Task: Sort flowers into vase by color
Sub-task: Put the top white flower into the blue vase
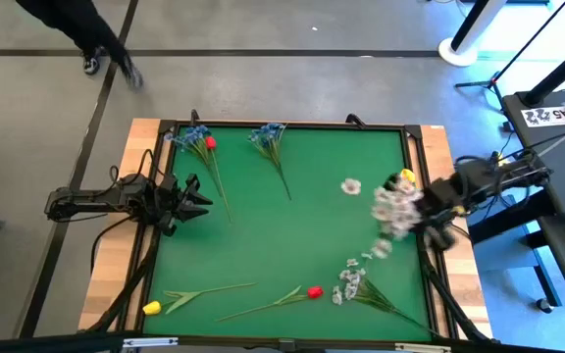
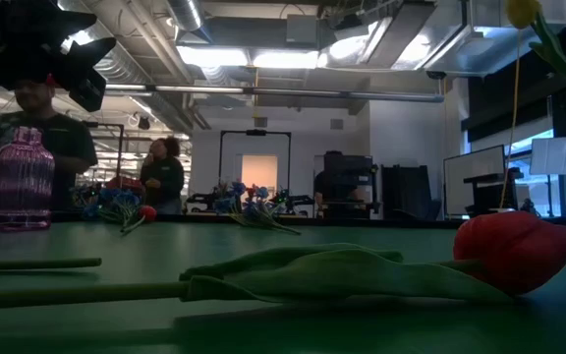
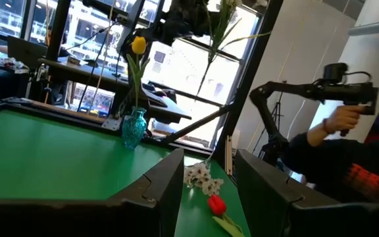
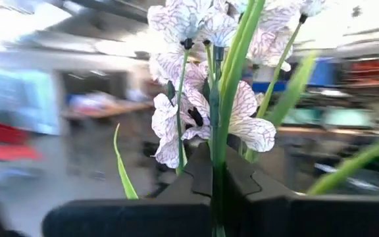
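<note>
My right gripper (image 1: 430,214) hangs over the table's right side, shut on a white-blossom sprig (image 1: 395,208). Beside it a yellow tulip (image 1: 406,176) stands in a teal vase (image 3: 135,128). My left gripper (image 1: 192,196) waits open at the left edge, touching nothing. Lying flat on the table are two blue sprigs (image 1: 194,137) (image 1: 268,137) with a red bud (image 1: 210,143) at the far side, a red tulip (image 1: 314,292), a yellow tulip (image 1: 151,308) and another white sprig (image 1: 356,286) at the near side. A white blossom (image 1: 351,186) of the held sprig hangs mid-right. My right gripper (image 4: 216,172) pinches the white sprig's green stalks (image 4: 217,155) between its two fingers, just below the blossoms (image 4: 202,99). The stalks run across the fingertips. The sprig is lifted clear of the table, its blossoms pointing toward the table's middle.
A pink-purple vase (image 2: 18,182) stands at the far left of the table. Wooden borders (image 1: 116,265) frame the green mat. People stand beyond the far edge (image 2: 160,172), and one person holds a device beside the right side (image 3: 337,125). The mat's middle (image 1: 292,235) is bare.
</note>
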